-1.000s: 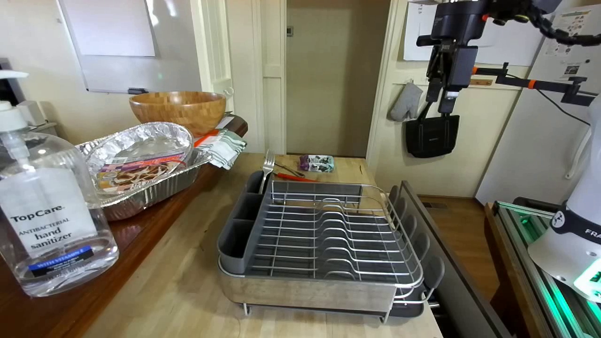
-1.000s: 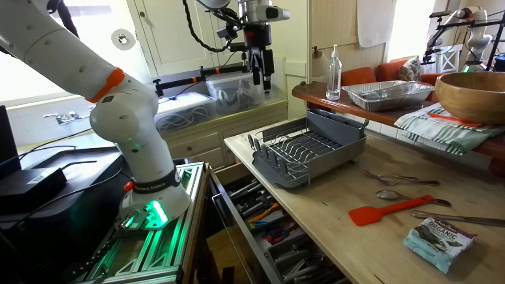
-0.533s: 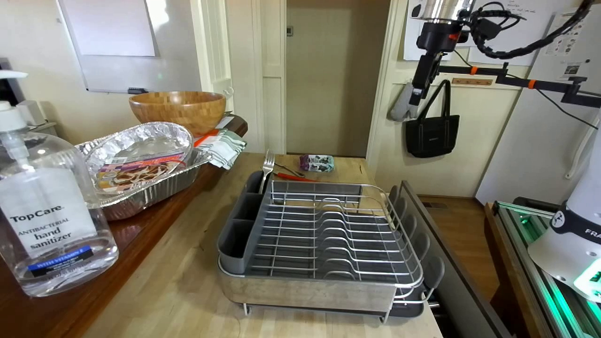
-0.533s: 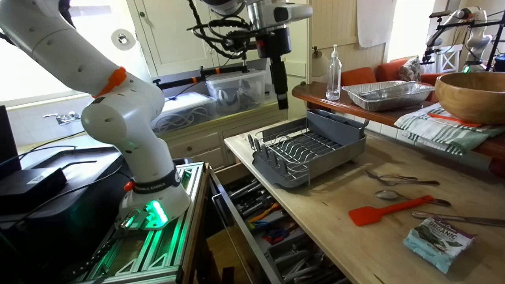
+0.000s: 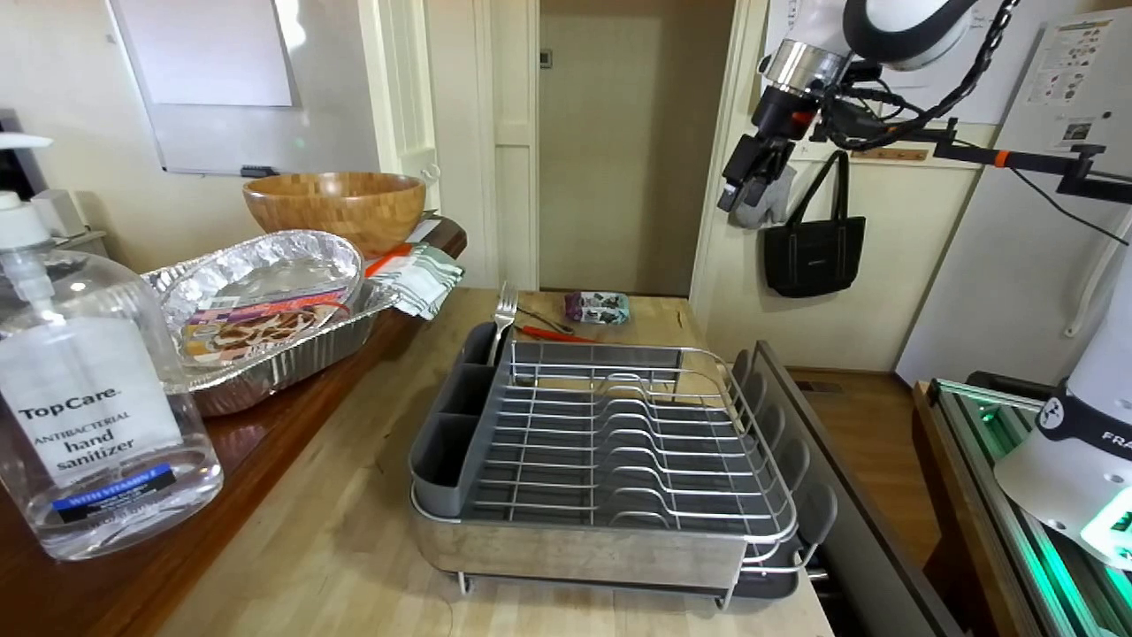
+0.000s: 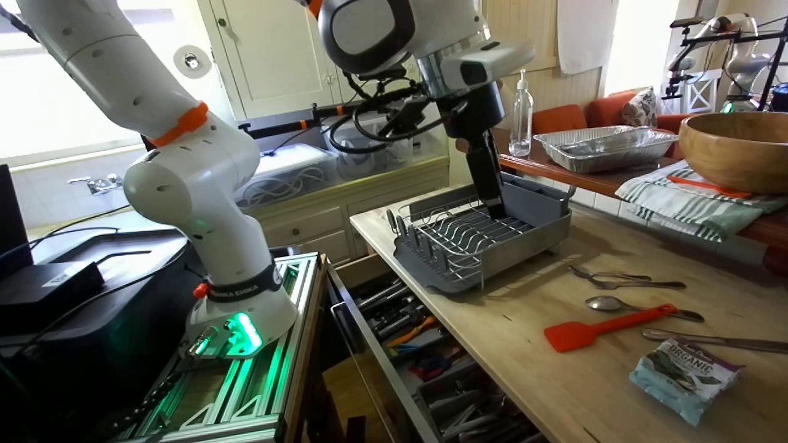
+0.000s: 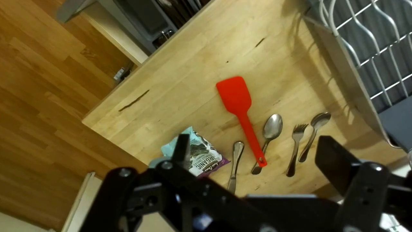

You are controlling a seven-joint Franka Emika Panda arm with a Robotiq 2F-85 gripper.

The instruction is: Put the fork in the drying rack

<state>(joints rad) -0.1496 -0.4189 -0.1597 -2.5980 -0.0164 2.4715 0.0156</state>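
One fork (image 5: 505,310) in the rack (image 5: 584,553), a loose fork (image 7: 295,150) near it — claw (image 7: 255,141) wide, empty. We judge it pre-grasp — next, lower onto the loose fork.

your desk (image 7: 193,83), pale wood: on it you have drying rack (image 5: 610,550), fork (image 7: 295,148) just beside spoon (image 7: 311,138), red spatula (image 7: 241,111) lying across handle of second spoon (image 7: 272,130), knife (image 7: 236,162) near printed packet (image 7: 204,153).

A kitchen, shown by the drying rack (image 5: 584,548), cutlery drawer (image 6: 374,363), faucet (image 6: 103,183) and oven mitt (image 5: 772,205).
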